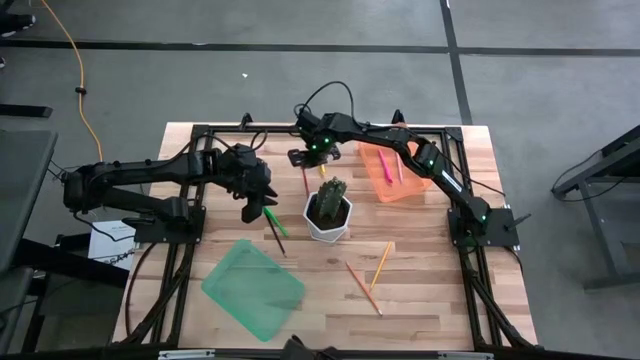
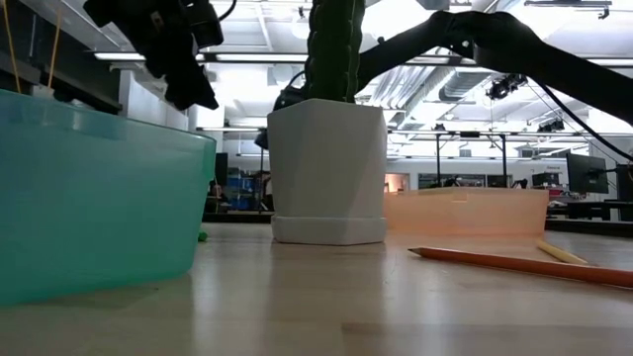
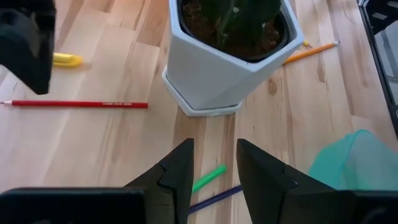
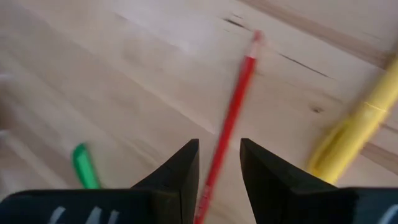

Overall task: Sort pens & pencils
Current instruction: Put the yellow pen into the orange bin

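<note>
**Both grippers hovering over sticks beside the white pot**

Left gripper (image 3: 213,168), fingers narrowly parted, is hanging above the short green pen (image 3: 208,178); a dark pencil (image 3: 214,198) is lying partly hidden beneath. Farther off, right gripper (image 4: 219,163), also narrowly parted and empty, is straddling the thin red pencil (image 4: 233,118); the yellow pen (image 4: 357,127) is running out of frame.

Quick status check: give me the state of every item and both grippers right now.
Left gripper: open, above the green pen.
Right gripper: open, over the red pencil.
Yellow pen: lying on the table beside the red pencil.
Pink pen: in the orange tray.
Dark pencil: on the table beside the green pen.
Two orange pencils: on the table, unsorted.
Green tray: empty.
Cactus pot: upright.
</note>
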Action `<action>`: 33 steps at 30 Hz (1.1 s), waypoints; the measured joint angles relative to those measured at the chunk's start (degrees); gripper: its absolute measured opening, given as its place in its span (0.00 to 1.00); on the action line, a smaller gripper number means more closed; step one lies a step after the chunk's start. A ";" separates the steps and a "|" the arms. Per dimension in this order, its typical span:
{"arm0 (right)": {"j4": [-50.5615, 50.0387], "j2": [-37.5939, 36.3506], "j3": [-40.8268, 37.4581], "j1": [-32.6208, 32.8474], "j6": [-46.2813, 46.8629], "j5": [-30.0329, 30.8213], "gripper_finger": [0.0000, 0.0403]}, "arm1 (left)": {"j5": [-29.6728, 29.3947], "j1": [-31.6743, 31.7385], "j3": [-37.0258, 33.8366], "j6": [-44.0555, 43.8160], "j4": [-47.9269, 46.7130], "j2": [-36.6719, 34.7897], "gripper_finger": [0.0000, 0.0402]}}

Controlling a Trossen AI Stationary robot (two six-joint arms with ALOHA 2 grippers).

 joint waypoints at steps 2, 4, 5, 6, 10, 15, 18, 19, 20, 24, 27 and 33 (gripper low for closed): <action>1.79 0.00 0.00 -0.28 0.73 -1.10 0.27 | 0.05 0.00 0.00 0.00 -0.54 0.00 0.27; 3.33 0.00 0.00 -0.49 0.85 -2.45 0.27 | 0.05 0.00 0.00 0.00 -0.95 0.00 0.27; 4.84 0.00 -0.01 -0.56 0.72 -3.56 0.27 | 0.05 0.00 0.00 0.00 -1.27 0.00 0.27; 6.40 0.00 -0.01 -0.64 0.95 -4.47 0.27 | 0.05 0.00 0.00 0.00 -1.49 0.00 0.27; 8.03 0.00 1.44 -0.70 1.04 -4.53 0.27 | 0.05 0.00 0.00 0.00 -1.52 0.00 0.27; 3.42 0.00 2.69 -1.12 -0.40 -2.66 0.26 | 0.05 0.00 0.00 0.04 -1.52 0.00 0.27; 1.62 0.00 2.69 -1.15 -1.17 -2.07 0.24 | 0.03 0.00 0.00 0.24 -1.52 0.00 0.27; 1.77 0.00 2.69 -1.15 -1.23 -2.01 0.24 | 0.03 0.00 0.00 0.25 -1.51 0.00 0.27; 1.91 0.00 2.69 -1.15 -1.23 -1.95 0.23 | 0.03 0.00 0.00 0.26 -1.52 0.00 0.27; 2.01 0.00 2.69 -1.06 -1.79 -1.53 0.22 | 0.03 0.00 0.00 0.26 -1.51 0.00 0.27; 1.37 0.00 3.82 -0.62 -2.42 -1.38 0.22 | 0.03 0.00 0.00 0.26 -1.50 0.00 0.27; 2.27 -0.02 6.21 -0.33 -4.12 -1.43 0.22 | 0.03 0.00 0.00 0.24 -1.50 0.00 0.27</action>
